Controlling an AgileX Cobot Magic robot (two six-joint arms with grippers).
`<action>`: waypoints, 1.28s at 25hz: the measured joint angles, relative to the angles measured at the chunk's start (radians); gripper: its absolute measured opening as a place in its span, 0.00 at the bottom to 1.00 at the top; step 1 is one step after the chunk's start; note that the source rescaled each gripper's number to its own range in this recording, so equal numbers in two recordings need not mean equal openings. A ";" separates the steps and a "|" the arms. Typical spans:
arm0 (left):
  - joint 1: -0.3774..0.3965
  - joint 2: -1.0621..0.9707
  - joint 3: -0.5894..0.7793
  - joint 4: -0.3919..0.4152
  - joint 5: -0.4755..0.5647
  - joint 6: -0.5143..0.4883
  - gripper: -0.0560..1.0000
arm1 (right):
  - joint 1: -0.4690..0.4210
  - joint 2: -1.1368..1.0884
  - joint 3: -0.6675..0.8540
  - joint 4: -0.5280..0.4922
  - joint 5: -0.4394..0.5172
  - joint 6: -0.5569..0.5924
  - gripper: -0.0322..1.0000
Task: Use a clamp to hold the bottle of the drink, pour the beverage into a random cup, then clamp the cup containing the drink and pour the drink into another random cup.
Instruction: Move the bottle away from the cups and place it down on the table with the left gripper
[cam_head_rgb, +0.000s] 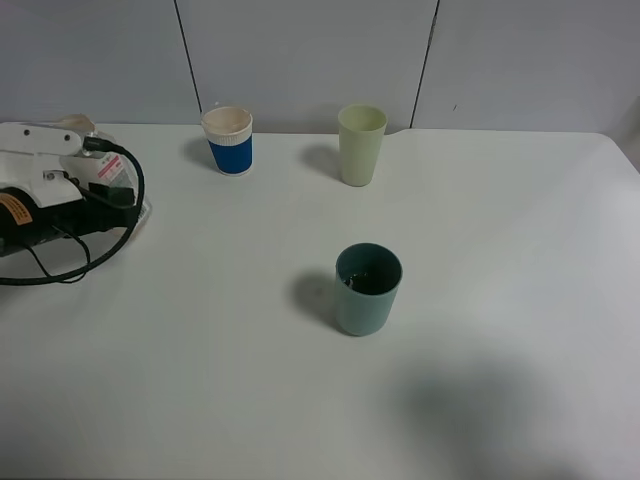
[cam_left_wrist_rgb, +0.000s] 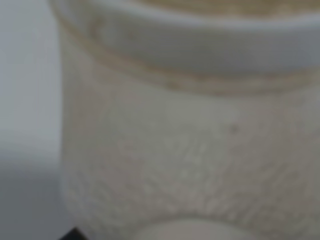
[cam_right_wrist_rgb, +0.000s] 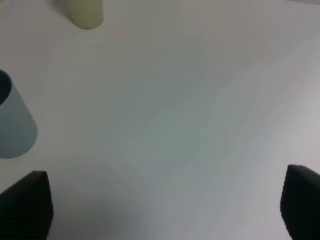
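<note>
Bottle (cam_left_wrist_rgb: 190, 150) fills the left wrist view with the left end effector (cam_head_rgb: 90, 170) clamped on it; I judge it parked so the right end effector (cam_right_wrist_rgb: 162, 200), wide open and empty, can take the teal-green cup (cam_head_rgb: 368, 295) just ahead, off one finger.

One teal cup (cam_head_rgb: 367, 290), one yellow-green cup (cam_head_rgb: 361, 145), one blue-banded cup (cam_head_rgb: 229, 140) and one bottle (cam_left_wrist_rgb: 190, 150).

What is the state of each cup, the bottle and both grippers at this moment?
Teal cup: upright, a little dark drink inside.
Pale green cup: upright, looks empty.
Blue-banded cup: upright, contents unclear.
Bottle: held by the left gripper.
Left gripper: shut on the bottle.
Right gripper: open, holding nothing.
</note>
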 joint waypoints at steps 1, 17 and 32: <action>0.000 0.013 0.001 0.002 -0.011 0.013 0.06 | 0.000 0.000 0.000 0.000 0.000 0.000 0.75; 0.002 0.109 0.001 0.026 -0.063 0.085 0.06 | 0.000 0.000 0.000 0.000 0.000 0.000 0.75; 0.002 0.111 0.001 0.027 -0.064 0.157 0.06 | 0.000 0.000 0.000 0.000 0.000 0.000 0.75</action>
